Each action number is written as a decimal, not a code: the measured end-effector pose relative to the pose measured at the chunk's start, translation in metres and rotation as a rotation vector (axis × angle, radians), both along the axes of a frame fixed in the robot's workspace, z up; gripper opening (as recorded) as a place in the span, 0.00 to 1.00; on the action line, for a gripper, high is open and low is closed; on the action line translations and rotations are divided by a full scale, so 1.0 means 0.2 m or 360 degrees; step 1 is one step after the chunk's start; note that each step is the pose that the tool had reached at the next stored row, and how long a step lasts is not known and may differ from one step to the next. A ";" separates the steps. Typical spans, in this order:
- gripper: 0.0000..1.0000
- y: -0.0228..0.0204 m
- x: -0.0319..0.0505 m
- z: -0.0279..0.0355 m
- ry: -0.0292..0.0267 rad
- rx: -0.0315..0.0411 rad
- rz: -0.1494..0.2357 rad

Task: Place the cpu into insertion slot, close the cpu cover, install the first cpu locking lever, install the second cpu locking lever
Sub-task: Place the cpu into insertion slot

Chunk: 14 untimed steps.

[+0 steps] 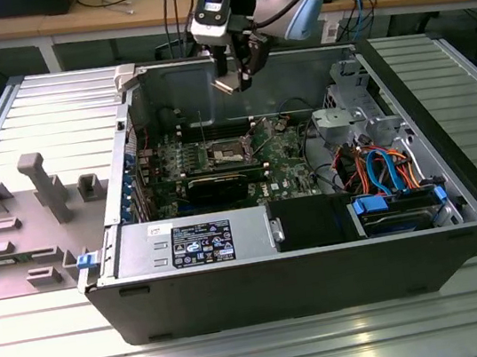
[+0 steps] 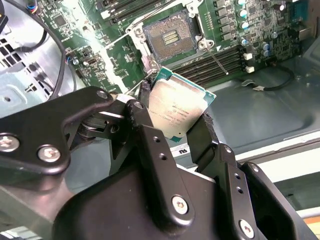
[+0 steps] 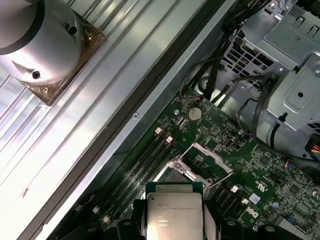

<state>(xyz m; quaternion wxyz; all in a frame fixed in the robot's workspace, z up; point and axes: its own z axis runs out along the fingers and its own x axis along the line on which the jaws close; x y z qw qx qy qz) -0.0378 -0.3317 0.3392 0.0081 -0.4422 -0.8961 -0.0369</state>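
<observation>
Cpu [image 2: 177,112] clamped in the gripper [image 2: 174,114], aloft over the open computer case [image 1: 326,282].

The chip is rectangular, a little longer one way than the other, and hangs tilted. Its silvery metal top is turned toward the cameras in both wrist views, and its green rim shows along the free edges. The jaws are closed on it, the two black fingers [image 2: 145,97] pressing opposite edges, so the cpu sits between the fingertips and sticks out past them. In the exterior view it hangs near the case's far wall, well above the green board [image 1: 285,158]. Below, the insertion slot [image 2: 167,37] lies uncovered — dark, its contacts bare — and the cpu cover [image 3: 214,158] stands raised beside it.
</observation>
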 end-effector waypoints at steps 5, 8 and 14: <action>0.54 0.000 -0.001 -0.005 0.00000 0.0000 -0.0074; 0.54 0.000 -0.003 -0.010 0.00000 0.0000 -0.0123; 0.54 0.000 -0.004 -0.022 0.00000 0.0000 -0.0208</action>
